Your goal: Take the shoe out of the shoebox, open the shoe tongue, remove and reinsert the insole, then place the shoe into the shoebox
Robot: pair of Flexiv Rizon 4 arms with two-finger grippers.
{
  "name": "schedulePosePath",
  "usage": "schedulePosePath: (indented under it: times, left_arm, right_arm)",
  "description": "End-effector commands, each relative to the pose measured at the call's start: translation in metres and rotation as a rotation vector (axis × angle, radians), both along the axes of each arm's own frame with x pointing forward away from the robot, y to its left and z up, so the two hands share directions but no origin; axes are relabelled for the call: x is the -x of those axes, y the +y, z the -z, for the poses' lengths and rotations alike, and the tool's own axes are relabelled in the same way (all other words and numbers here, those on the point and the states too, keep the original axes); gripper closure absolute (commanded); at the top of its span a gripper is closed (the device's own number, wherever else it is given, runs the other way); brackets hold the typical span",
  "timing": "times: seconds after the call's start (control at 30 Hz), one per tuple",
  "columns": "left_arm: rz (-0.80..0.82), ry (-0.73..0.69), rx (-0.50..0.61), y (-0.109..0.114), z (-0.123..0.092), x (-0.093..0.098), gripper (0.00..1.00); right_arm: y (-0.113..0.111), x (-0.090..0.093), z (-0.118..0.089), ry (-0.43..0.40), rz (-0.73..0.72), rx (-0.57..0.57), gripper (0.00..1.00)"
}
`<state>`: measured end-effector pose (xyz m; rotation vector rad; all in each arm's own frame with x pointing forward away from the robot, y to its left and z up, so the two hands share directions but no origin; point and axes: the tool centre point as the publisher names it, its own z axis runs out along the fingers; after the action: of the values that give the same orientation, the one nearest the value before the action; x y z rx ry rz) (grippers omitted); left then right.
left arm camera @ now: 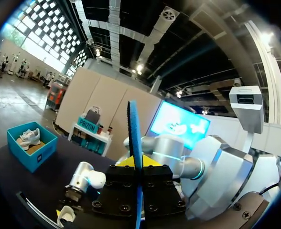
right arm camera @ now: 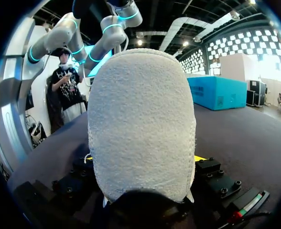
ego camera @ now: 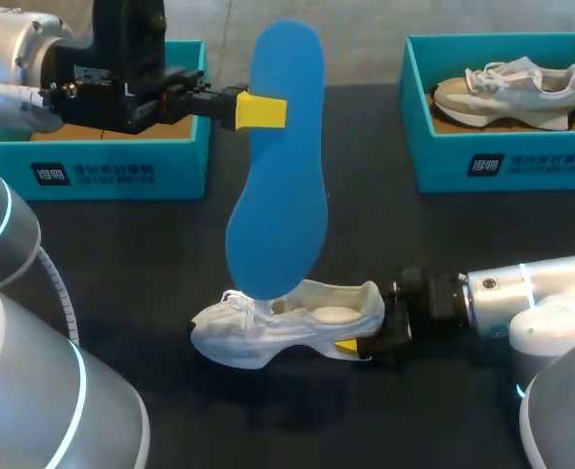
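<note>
The left arm comes in from the upper left of the head view, and its left gripper (ego camera: 260, 110) is clenched on a blue insole (ego camera: 280, 161) near the heel end. The insole hangs almost upright in the middle of the frame, narrower end up, wide end down. From the left wrist camera it (left arm camera: 135, 143) shows edge-on, a thin blue blade pinched between the yellow tips.

Below it, in the lower middle of the head view, a white shoe (ego camera: 287, 327) stands on its sole on the dark table (ego camera: 444, 244), toe toward the left. The insole's lower end overlaps the shoe's laces, but from this angle I can't tell whether it touches the shoe or hangs just above it.

The right arm lies low across the lower right, and its right gripper (ego camera: 361, 342) grips the shoe's heel. In the right wrist view the fuzzy white heel (right arm camera: 140, 124) fills the space between the fingers.

At the upper left is a teal shoebox (ego camera: 102, 171). At the upper right a second teal shoebox (ego camera: 503, 161) holds a grey and white sneaker (ego camera: 508, 93).
</note>
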<state>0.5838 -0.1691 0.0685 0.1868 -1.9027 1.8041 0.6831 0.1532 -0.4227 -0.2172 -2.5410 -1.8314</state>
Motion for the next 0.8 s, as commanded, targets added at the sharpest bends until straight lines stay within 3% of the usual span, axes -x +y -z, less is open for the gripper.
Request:
schedulePosePath:
  times: [0.03,0.43,0.8]
  left_arm:
    - [0.0,0.0,0.001,0.0,0.0,0.0,1.0]
    - [0.0,0.0,0.001,0.0,0.0,0.0,1.0]
    - [0.0,0.0,0.001,0.0,0.0,0.0,1.0]
  right_arm:
    - [-0.003,0.005,-0.001,-0.007,0.006,0.024,0.0]
    - [-0.035,0.017,-0.036,-0.031,-0.005,0.14,0.0]
    - [-0.049,0.021,-0.059,-0.013,-0.052,0.411,0.0]
